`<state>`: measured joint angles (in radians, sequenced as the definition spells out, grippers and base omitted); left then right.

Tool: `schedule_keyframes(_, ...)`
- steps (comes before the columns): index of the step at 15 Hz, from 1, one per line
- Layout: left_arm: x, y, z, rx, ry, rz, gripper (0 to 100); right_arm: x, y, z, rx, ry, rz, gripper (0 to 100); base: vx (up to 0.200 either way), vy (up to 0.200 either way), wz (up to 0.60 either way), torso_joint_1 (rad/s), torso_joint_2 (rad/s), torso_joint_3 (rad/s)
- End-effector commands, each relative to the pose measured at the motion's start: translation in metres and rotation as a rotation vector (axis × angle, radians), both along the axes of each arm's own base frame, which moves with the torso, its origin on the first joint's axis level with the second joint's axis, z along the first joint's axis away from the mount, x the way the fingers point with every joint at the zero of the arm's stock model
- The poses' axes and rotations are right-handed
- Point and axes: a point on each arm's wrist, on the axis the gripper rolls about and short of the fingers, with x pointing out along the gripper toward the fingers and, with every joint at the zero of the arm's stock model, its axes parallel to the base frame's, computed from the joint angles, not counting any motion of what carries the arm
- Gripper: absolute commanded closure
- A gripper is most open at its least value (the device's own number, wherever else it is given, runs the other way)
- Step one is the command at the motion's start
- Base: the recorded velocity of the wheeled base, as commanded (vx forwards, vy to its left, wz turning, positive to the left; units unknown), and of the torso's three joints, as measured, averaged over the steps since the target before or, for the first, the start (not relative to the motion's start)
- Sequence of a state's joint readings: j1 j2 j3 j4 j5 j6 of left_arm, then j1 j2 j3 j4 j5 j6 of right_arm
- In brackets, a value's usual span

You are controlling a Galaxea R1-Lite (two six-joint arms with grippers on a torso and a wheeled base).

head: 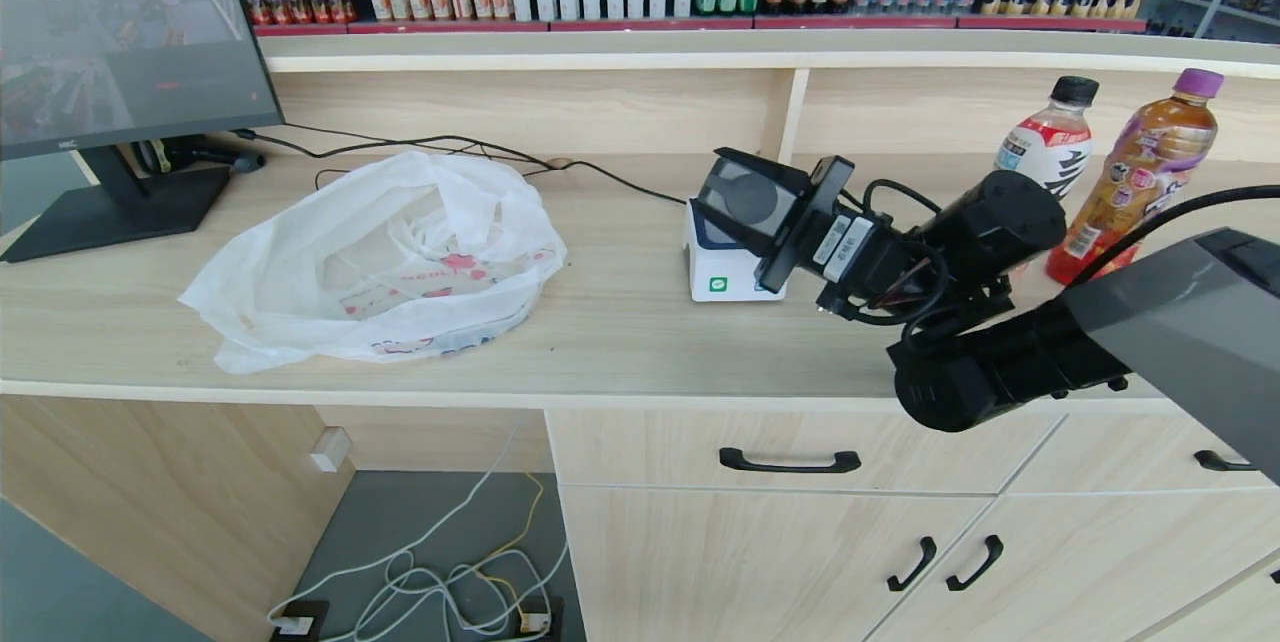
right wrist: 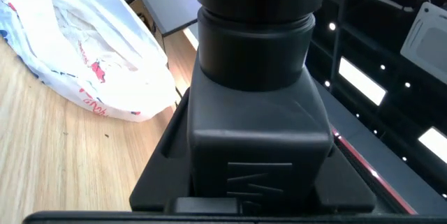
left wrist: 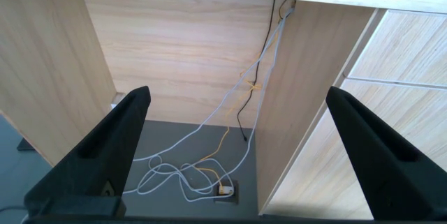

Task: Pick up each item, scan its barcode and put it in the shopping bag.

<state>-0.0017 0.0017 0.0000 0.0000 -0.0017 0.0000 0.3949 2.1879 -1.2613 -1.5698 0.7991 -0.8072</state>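
The right gripper (head: 758, 207) is held just above the white scanner box (head: 722, 272) on the wooden counter (head: 620, 342), with its arm stretched in from the robot's right. This gripper is partly closed. In the right wrist view a black block with a round collar (right wrist: 251, 112) is seen close before the camera, and it is gripped. Two bottles are seen behind the right gripper, to its right and nearer the back of the counter. The black-capped bottle (head: 1050, 137) and the purple-capped amber bottle (head: 1140, 172) stand just beside each other. Both are upright, with their long axes vertical and their caps pointing up. The white shopping bag (head: 380, 262) is found well to the left of the right gripper, slumped on the counter with its mouth open upward. In the right wrist view the bag (right wrist: 84, 49) is seen lying on the wood beside the black block. The left gripper (left wrist: 237, 154) is held low, below the counter top, facing an open bay where loose cables (left wrist: 209, 161) run down to the floor. Its fingers (left wrist: 105, 154) are spread wide and nothing is held between them. A monitor (head: 120, 32) stands at the far left of the counter, beyond the bag.
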Motion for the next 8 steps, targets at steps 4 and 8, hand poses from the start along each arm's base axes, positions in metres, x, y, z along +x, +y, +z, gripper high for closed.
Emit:
schedule_keyframes(4,0.000,0.000,0.000,0.000,0.000,0.000,0,-0.062,-0.012,0.056,0.035,-0.093,0.028,100,0.000,0.000,0.00,0.000,0.00,0.000)
schedule_keyframes(8,0.000,0.000,0.000,0.000,0.000,0.000,0,-0.116,-0.012,0.081,0.156,0.003,0.053,100,0.000,0.000,0.00,0.000,0.00,0.000)
